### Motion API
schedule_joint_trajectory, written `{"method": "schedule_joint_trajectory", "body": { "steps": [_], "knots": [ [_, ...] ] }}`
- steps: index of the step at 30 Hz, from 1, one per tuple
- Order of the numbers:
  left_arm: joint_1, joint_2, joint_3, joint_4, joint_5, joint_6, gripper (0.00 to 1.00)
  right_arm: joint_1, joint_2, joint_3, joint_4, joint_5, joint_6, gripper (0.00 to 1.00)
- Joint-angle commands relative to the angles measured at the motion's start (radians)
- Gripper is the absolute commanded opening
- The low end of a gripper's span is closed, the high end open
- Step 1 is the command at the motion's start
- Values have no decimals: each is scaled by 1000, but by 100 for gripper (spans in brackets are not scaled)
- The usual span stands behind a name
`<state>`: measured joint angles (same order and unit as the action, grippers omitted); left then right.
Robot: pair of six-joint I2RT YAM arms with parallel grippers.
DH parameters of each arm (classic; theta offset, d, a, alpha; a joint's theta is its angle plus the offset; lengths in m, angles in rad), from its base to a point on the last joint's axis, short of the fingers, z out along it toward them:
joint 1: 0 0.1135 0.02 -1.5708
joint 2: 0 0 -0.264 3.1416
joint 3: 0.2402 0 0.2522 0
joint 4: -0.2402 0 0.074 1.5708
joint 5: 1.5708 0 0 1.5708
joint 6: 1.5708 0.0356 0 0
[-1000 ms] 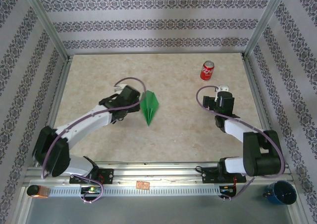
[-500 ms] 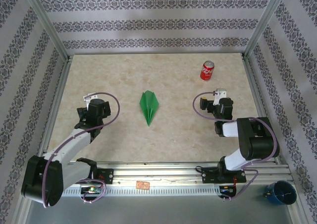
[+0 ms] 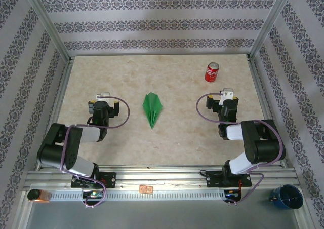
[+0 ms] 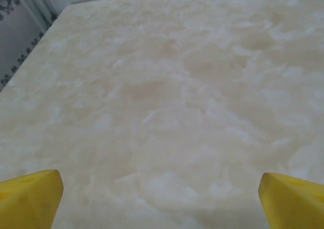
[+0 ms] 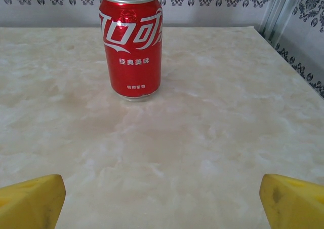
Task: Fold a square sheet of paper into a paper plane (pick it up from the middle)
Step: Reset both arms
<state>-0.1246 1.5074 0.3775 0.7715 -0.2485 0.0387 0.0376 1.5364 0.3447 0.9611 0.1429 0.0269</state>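
left gripper (image 4: 161, 201) spread wide, empty; arm folded low, left of paper plane (image 3: 153, 110). right gripper (image 5: 162, 201) spread wide, empty; arm folded low, right of paper plane, facing red soda can (image 3: 212, 72). count: one paper plane, flat on table (image 3: 182, 138) between grippers; one red soda can, upright, beyond paper plane to right.

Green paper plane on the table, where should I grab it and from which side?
Grip the green folded-paper plane across its wider far half, probably from straight above: it lies flat on the beige table, nose toward the near edge, long edges facing left and right.
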Motion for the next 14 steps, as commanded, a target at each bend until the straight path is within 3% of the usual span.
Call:
{"method": "schedule_joint_trajectory", "body": {
  "steps": [1, 3, 5, 7, 8, 14],
  "knots": [
    [64, 8, 9, 101, 141, -14, 99, 8, -2, 11, 34, 18, 10, 98],
    [95, 102, -12, 259, 191, -16, 99, 8, -2, 11, 33, 18, 9, 98],
    [108, 56, 14, 106, 212, -41, 99, 8, -2, 11, 33, 17, 10, 98],
    [125, 94, -1, 213, 214, -52, 99, 8, -2, 11, 33, 17, 11, 98],
    [125, 73, 6, 154, 192, -68, 99, 8, -2, 11, 32, 17, 9, 98],
    [125, 86, -21, 240, 132, -80, 99, 4, -2, 14, 28, 5, 13, 98]
  ]
}}
